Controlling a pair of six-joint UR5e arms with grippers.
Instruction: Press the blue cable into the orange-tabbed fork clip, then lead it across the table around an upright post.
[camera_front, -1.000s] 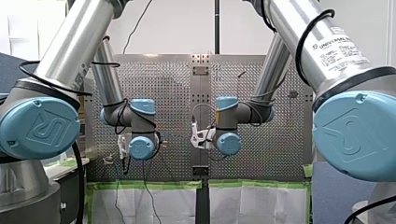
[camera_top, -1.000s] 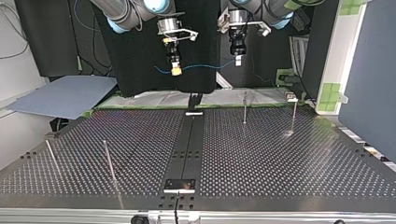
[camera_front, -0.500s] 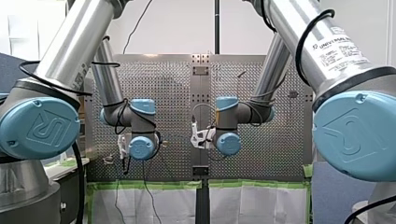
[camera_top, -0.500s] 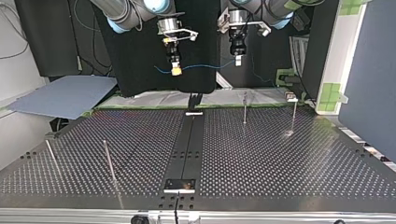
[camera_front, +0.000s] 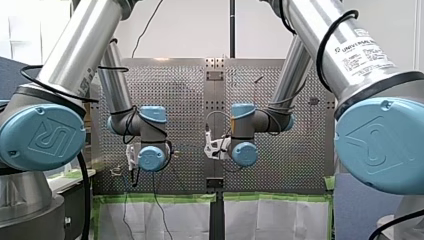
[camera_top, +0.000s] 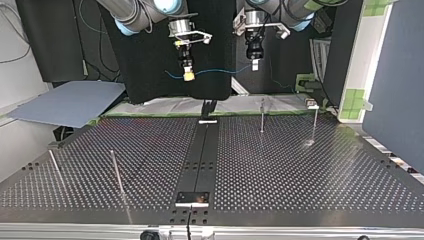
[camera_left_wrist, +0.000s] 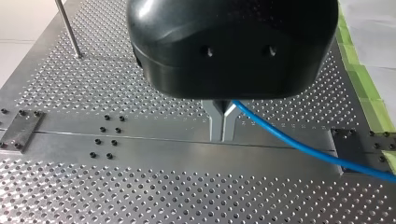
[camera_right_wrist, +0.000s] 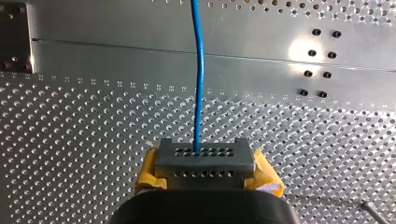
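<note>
The blue cable (camera_top: 220, 71) hangs a little slack in the air between my two grippers, above the table's far edge in the top view. My left gripper (camera_top: 254, 64) is shut on it; in the left wrist view its metal fingertips (camera_left_wrist: 223, 123) pinch the cable (camera_left_wrist: 299, 148), which trails off to one side. My right gripper (camera_top: 188, 75), with yellow pads, is shut on the cable too; in the right wrist view the cable (camera_right_wrist: 198, 93) runs straight ahead from between the closed pads (camera_right_wrist: 204, 161). No orange-tabbed clip can be made out for certain.
Thin upright posts stand on the perforated table: two at the top view's far right (camera_top: 262, 117) (camera_top: 314, 125) and two at its near left (camera_top: 116, 172) (camera_top: 55, 167). A small fixture (camera_top: 312, 105) sits by the far right post. A dark centre rail (camera_top: 202, 155) crosses the table.
</note>
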